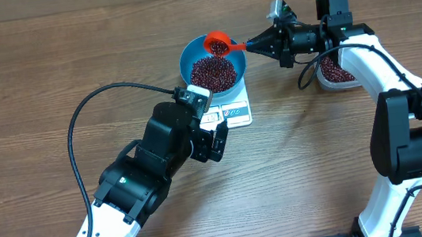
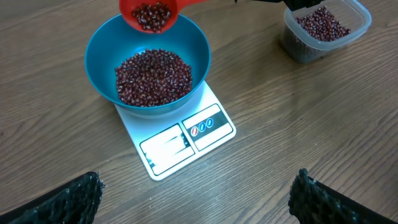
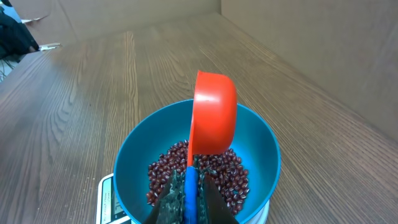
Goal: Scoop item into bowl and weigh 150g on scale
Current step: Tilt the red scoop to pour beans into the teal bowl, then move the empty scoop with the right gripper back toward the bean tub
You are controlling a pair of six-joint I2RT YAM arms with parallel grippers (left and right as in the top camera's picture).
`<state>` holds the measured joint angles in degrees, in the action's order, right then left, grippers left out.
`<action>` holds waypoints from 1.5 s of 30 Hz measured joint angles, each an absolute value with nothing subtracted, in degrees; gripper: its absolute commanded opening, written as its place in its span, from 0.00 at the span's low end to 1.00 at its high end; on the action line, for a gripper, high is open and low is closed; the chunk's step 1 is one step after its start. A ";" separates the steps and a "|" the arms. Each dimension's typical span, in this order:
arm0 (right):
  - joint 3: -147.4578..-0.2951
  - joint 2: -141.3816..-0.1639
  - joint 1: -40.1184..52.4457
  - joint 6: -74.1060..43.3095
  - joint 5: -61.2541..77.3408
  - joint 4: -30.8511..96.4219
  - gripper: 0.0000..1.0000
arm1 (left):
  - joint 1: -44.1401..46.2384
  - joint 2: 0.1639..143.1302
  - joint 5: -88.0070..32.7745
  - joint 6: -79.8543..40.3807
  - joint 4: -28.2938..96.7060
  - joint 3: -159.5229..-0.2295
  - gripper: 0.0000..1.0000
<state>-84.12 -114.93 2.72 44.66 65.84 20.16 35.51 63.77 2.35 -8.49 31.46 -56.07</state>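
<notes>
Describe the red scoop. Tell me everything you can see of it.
The scoop is a small round cup of glossy orange-red plastic. Its slim handle turns blue where the right gripper is shut on it. It is part-filled with dark red-brown beans and hangs tilted over the blue bowl, at the rim farthest from the left arm. Only the gripper's fingers visibly touch it; whether it meets the bowl's rim cannot be told.
</notes>
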 measured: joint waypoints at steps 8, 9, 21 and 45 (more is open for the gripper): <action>-84.12 -114.93 2.72 45.15 65.84 20.14 0.04 | 35.51 63.77 2.35 -8.49 31.46 -56.07 0.99; -84.09 -114.93 2.72 45.36 65.87 20.16 0.04 | 35.51 63.77 2.35 -8.49 31.46 -56.07 0.99; -84.12 -114.93 2.72 60.58 65.49 20.12 0.04 | 35.51 63.77 2.42 -8.49 31.48 -56.07 0.99; -84.12 -113.58 2.72 76.25 62.35 20.84 0.04 | 35.51 63.77 2.83 -8.29 31.48 -56.07 1.00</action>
